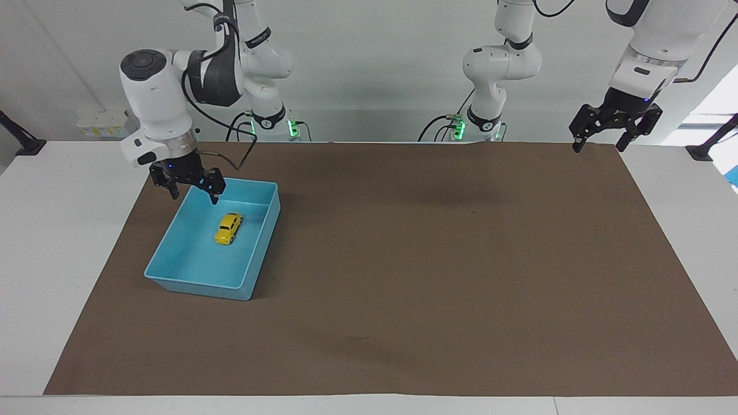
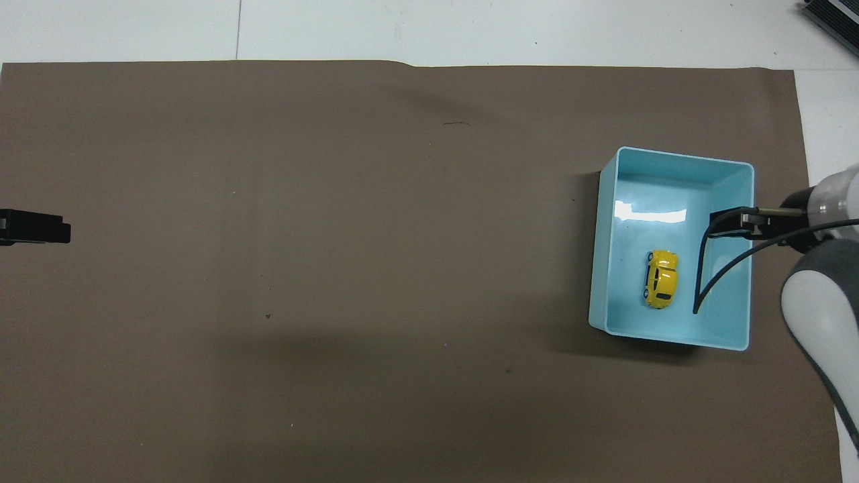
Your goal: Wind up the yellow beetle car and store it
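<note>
The yellow beetle car [image 1: 228, 228] lies on the floor of the blue bin [image 1: 196, 282], free of any gripper. It also shows in the overhead view [image 2: 662, 278], in the half of the bin [image 2: 671, 155] nearer to the robots. My right gripper [image 1: 194, 197] is open and empty, raised over the bin's rim toward the right arm's end of the table; it also shows in the overhead view [image 2: 728, 225]. My left gripper [image 1: 598, 147] is open and empty. It waits high over the mat's corner at the left arm's end, and only its tip [image 2: 33, 226] shows in the overhead view.
A brown mat [image 1: 403, 259] covers most of the white table [image 1: 57, 259]. A black cable [image 2: 711, 282] hangs from the right arm over the bin. Small white boxes [image 1: 106, 123] stand by the wall at the right arm's end.
</note>
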`<action>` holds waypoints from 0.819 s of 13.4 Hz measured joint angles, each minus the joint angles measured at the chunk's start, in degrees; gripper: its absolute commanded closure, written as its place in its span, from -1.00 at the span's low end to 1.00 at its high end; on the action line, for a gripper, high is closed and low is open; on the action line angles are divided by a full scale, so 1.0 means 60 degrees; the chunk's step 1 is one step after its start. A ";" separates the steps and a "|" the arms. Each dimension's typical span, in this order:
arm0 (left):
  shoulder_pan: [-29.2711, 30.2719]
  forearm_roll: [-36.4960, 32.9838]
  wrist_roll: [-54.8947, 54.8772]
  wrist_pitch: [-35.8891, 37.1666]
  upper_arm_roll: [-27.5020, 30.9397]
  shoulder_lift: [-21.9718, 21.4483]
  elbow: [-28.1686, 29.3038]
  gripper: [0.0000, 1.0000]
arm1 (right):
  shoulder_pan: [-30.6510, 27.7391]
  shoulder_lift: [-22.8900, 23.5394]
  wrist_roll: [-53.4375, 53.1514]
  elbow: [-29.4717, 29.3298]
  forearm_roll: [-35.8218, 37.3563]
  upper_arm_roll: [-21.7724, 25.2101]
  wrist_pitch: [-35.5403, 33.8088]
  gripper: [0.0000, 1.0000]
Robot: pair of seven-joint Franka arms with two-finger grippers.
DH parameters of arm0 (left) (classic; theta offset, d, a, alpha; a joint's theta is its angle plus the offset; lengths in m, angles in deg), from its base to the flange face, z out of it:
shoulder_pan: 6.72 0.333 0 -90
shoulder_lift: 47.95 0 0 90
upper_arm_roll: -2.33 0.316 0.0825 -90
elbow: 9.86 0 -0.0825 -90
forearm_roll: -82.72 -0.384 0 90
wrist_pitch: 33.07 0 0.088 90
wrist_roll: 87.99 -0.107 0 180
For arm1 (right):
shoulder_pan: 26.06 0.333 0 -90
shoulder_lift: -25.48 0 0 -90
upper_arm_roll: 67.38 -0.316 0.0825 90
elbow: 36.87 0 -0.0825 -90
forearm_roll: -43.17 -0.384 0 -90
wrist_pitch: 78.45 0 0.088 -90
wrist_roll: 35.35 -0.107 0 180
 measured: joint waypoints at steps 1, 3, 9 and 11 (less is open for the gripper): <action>0.0000 0.0000 0.0000 0.0024 0.0020 0.0000 0.0000 -1.00 | 0.0000 -0.0005 -0.0002 -0.0411 -0.0027 0.0000 -0.0476 -1.00; 0.0005 0.0000 -0.0001 0.0069 0.0053 0.0000 0.0000 -1.00 | -0.0004 -0.0004 -0.0002 -0.1075 -0.0181 0.0000 -0.1275 -1.00; 0.0005 0.0000 -0.0011 0.0105 0.0021 0.0000 -0.0001 -1.00 | -0.0028 0.0208 -0.0004 -0.2893 -0.0421 0.0012 -0.3444 -1.00; 0.0005 0.0000 -0.0011 0.0108 0.0033 0.0000 -0.0001 -1.00 | -0.0025 0.0368 -0.0004 -0.3160 -0.0439 0.0010 -0.3507 -1.00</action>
